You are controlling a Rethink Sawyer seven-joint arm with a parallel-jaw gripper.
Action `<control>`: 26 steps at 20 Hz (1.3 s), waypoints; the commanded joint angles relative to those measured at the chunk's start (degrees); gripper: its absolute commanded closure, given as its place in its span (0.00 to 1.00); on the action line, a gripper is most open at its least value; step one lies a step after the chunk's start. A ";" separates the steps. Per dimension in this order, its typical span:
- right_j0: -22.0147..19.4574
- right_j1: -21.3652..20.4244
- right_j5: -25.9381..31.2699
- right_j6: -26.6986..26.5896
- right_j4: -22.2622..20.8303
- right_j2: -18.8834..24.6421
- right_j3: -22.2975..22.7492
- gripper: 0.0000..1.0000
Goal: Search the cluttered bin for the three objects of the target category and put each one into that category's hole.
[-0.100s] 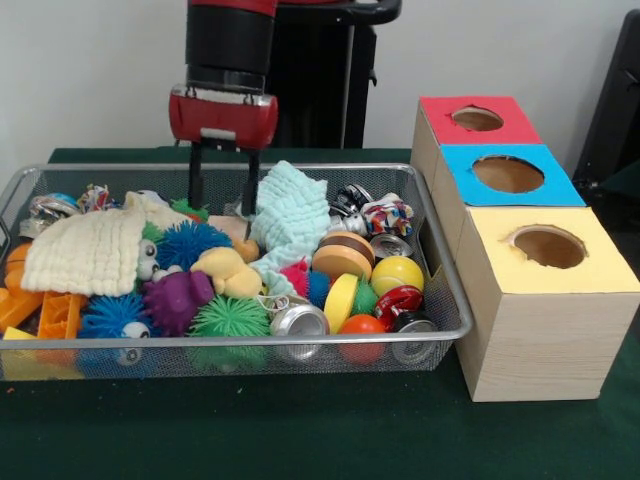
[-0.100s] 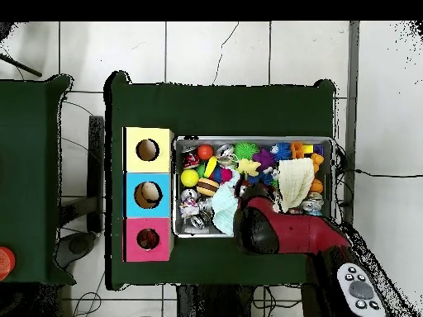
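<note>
- The gripper (image 1: 223, 180) is hanging over the far side of the wire mesh bin (image 1: 445, 290), with its two dark, thin fingers (image 1: 196, 175) standing apart and pointing down at a tilt.
- Nothing is sitting between the fingers; their tips are reaching to about the level of the bin's far rim, just beside the pale mint cloth (image 1: 290, 215), and whether they are touching anything below cannot be told.
- In the overhead view the red and black arm (image 2: 273, 231) is covering the bin's far edge, so the gripper itself is hidden there.
- The bin is holding a dense jumble: a cream waffle-textured cloth (image 1: 85, 250), soft spiky rubber balls in blue (image 1: 190, 240), purple (image 1: 175, 300) and green (image 1: 230, 318), a smooth yellow ball (image 1: 397, 272), and an orange ball (image 1: 362, 326).
- Crushed metal cans are lying among them, one silver (image 1: 298, 320) against the near wall and one red (image 1: 400, 298) near the right end.
- Orange plastic pieces (image 1: 58, 315) are lying at the left end.
- Three pale wooden boxes are standing in a row just beside the bin, topped red (image 1: 440, 125), blue (image 1: 455, 165) and yellow (image 1: 600, 270), each with a round hole.
- From above, the blue box's hole (image 2: 148, 194) is showing something pale inside.
</note>
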 commanded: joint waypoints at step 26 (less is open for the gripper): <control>4.00 11.83 -8.04 0.33 -7.70 -6.67 -13.90 0.00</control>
